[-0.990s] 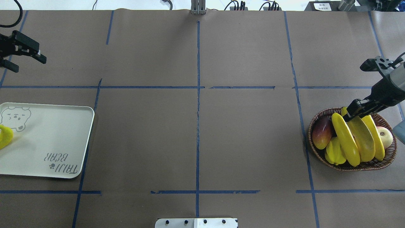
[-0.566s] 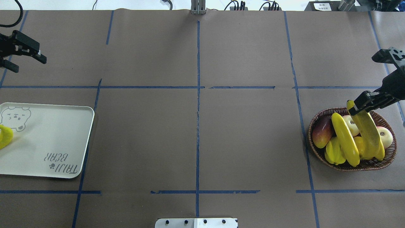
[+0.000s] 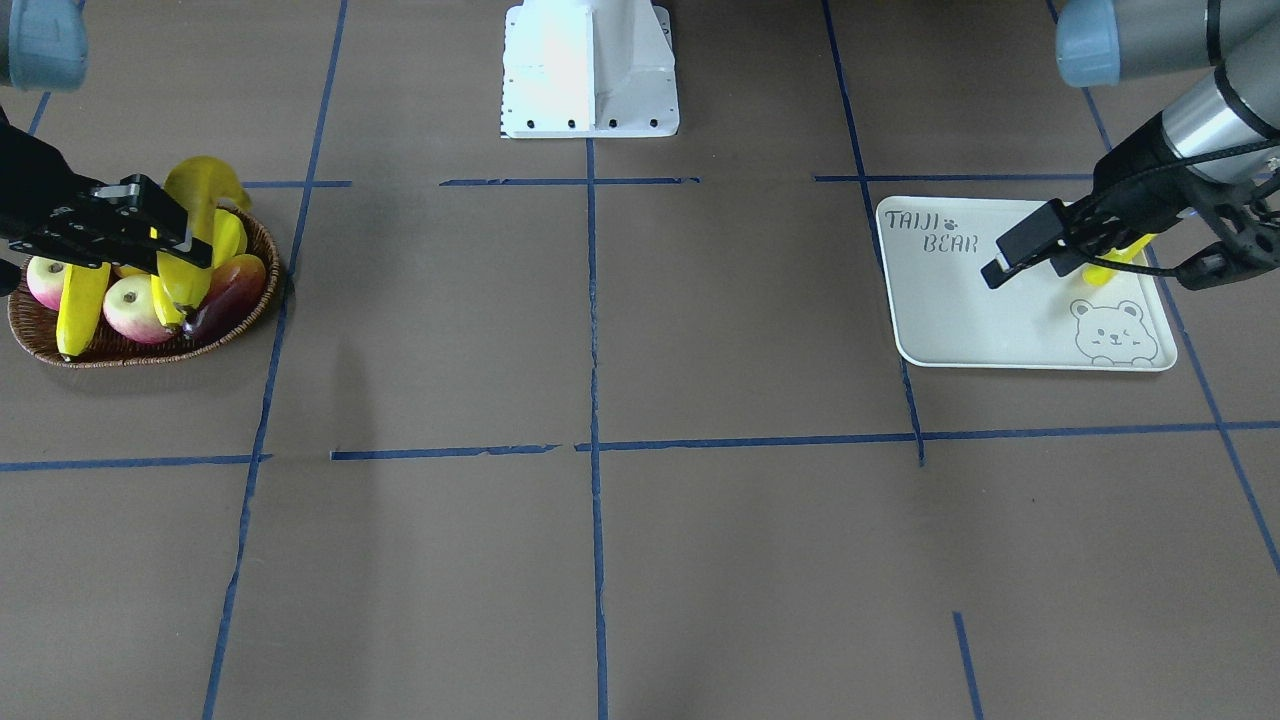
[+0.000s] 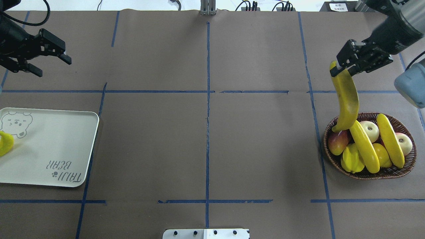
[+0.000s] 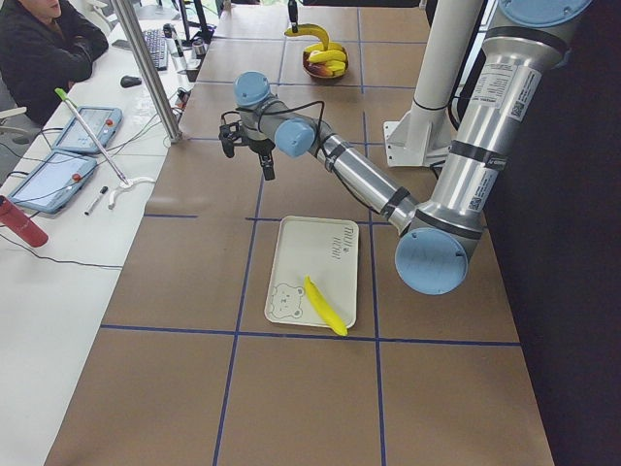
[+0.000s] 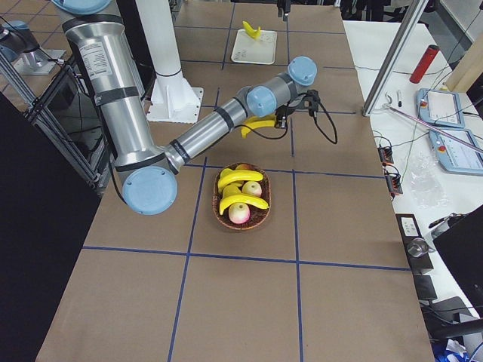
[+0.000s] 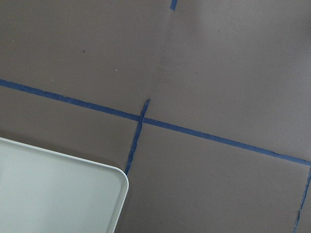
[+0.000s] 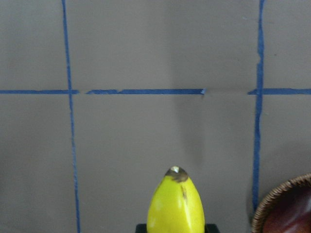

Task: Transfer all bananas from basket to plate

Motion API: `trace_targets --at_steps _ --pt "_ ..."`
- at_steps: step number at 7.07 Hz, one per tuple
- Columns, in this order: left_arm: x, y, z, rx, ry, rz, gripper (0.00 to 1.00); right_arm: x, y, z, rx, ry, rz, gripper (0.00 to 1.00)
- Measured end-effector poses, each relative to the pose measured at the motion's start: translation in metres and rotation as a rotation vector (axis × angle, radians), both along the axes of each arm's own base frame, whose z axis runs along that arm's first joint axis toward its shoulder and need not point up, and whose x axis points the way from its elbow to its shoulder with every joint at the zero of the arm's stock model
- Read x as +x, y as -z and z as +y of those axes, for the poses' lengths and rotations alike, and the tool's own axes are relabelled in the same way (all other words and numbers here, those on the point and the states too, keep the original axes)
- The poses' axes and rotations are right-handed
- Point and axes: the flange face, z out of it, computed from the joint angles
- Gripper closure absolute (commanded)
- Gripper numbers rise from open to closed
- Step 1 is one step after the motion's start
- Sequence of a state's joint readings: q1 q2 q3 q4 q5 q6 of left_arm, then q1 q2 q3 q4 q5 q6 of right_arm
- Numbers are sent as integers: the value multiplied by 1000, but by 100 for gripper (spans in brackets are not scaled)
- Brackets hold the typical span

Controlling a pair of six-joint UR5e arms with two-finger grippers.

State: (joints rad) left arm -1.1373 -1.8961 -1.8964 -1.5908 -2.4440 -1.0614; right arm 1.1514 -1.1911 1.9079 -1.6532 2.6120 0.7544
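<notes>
My right gripper (image 4: 342, 68) is shut on the stem end of a duller yellow banana (image 4: 348, 99). The banana hangs in the air beyond the basket (image 4: 368, 176), with its lower tip over the basket's far-left rim. Its tip shows in the right wrist view (image 8: 176, 206). Two glossy bananas (image 4: 365, 149) (image 4: 391, 141) lie in the basket. One banana (image 5: 326, 307) lies on the plate (image 4: 49, 146), at the overhead view's left edge (image 4: 5, 143). My left gripper (image 4: 53, 67) is open and empty above bare table beyond the plate.
The basket also holds a red mango (image 4: 337, 142), a starfruit (image 4: 352, 160), two apples (image 4: 370, 130) and a round yellow fruit (image 4: 382, 155). The robot base (image 3: 590, 70) stands at the near middle edge. Blue tape lines cross the brown table.
My right gripper has lifted the duller banana out of the basket, up and away from the robot. My left gripper has shifted slightly toward the table's middle, still open.
</notes>
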Motion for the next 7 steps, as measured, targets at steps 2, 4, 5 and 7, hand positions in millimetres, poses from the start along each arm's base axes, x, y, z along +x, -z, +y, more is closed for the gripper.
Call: trace_targets --at_steps 2,4,5,7 --pt "27 32 -4 -88 60 21 0 -15 69 -12 52 -124 -24 100" --pt "42 54 -1 -176 115 51 0 -65 101 0 153 -382 -55 100" --pt "57 69 3 -215 144 63 0 -99 112 16 170 -516 -93 100" --pt "95 101 16 -301 252 127 0 -142 135 53 137 -709 -181 100"
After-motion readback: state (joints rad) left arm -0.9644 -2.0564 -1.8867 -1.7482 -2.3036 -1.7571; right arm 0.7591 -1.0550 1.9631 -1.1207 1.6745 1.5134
